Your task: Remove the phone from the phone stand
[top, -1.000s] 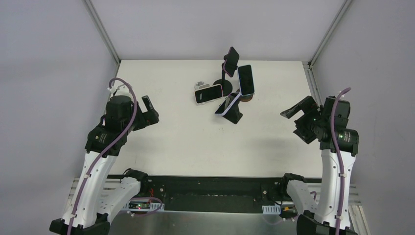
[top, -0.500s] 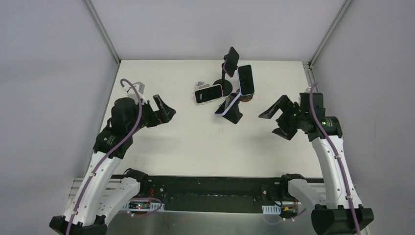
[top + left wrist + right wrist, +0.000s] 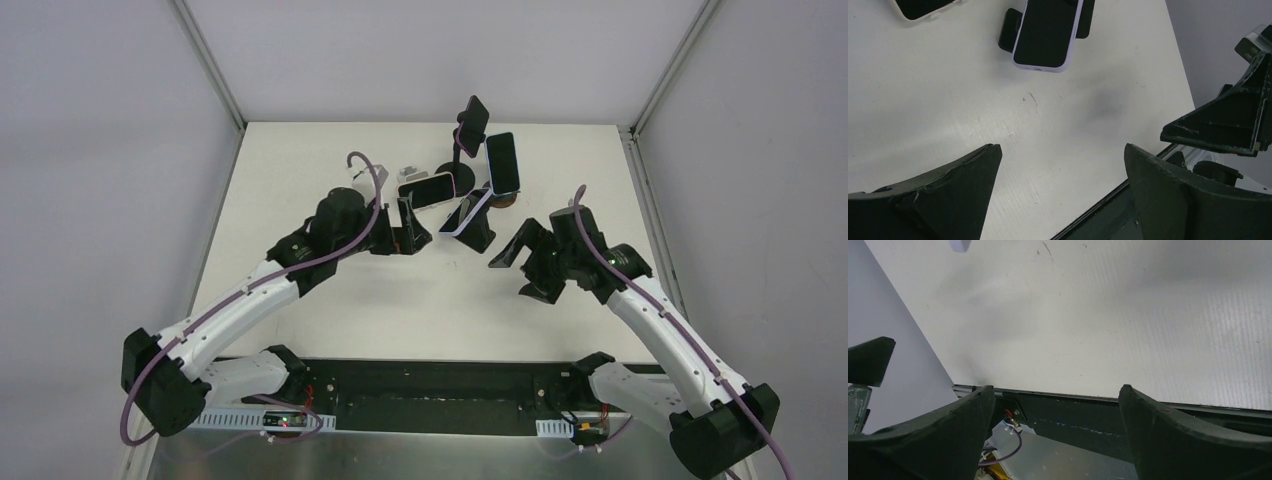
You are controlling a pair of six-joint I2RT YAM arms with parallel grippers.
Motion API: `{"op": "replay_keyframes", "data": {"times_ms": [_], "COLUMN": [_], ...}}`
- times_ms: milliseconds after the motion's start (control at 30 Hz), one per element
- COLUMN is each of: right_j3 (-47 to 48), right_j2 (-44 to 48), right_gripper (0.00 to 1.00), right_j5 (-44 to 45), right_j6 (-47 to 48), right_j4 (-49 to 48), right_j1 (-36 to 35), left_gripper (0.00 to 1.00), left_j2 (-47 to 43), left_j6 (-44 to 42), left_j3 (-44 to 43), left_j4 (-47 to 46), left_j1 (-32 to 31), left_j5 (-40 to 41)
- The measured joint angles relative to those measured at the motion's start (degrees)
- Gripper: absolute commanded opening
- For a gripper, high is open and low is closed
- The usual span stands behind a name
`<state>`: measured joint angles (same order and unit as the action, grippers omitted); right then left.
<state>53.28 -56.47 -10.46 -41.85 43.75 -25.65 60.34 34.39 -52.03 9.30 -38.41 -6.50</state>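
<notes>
1. The lavender-cased phone leans screen-up on a black wedge stand at the far middle of the table. The task does not say which handset is meant, but the left arm points at this one.
2. Three others crowd just beside it: a pink-edged phone, a white phone and a dark phone on a tall post.
3. The left gripper sits just left of the stand, fingers spread wide and holding nothing. Its wrist camera shows the lavender phone ahead, off toward the top of its view.
4. The right gripper is near the stand's right side, also spread wide and empty.
5. The approach likely goes best if one gripper squares up to the phone's long edges and closes only once both fingers straddle the case.
6. The other gripper can pin the wedge so it does not slide.
7. Lifting along the stand's slope should avoid knocking the neighbours.
</notes>
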Motion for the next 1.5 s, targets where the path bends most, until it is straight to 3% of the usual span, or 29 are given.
{"op": "replay_keyframes", "data": {"times_ms": [167, 500, 867, 1133, 1500], "right_j3": [-4.98, -11.26, -14.21, -14.43, -14.4], "right_j2": [3.87, 16.46, 22.69, 22.67, 19.32], "right_gripper": [0.98, 0.98, 0.99, 0.99, 0.99], "right_j5": [2.14, 5.7, 8.48, 9.05, 9.18], "right_j6": [-4.0, -7.82, -11.13, -11.74, -11.69], "right_j4": [-0.85, 1.03, 4.07, 5.16, 5.09], "right_j1": [-2.27, -2.32, -2.36, -2.36, -2.36], "left_gripper": [0.99, 0.99, 0.99, 0.99, 0.99], "left_j2": [7.67, 26.49, 44.54, 47.28, 49.62], "left_j6": [-0.55, -8.35, -10.93, -10.54, -9.99], "left_j3": [-3.52, -20.28, -32.63, -33.53, -32.79], "left_j4": [-2.21, -5.95, -6.88, -7.19, -8.59], "left_j1": [-2.12, -2.12, 2.12, 7.48, 8.37], "left_j5": [1.09, 0.13, -15.3, -18.86, -23.76]}}
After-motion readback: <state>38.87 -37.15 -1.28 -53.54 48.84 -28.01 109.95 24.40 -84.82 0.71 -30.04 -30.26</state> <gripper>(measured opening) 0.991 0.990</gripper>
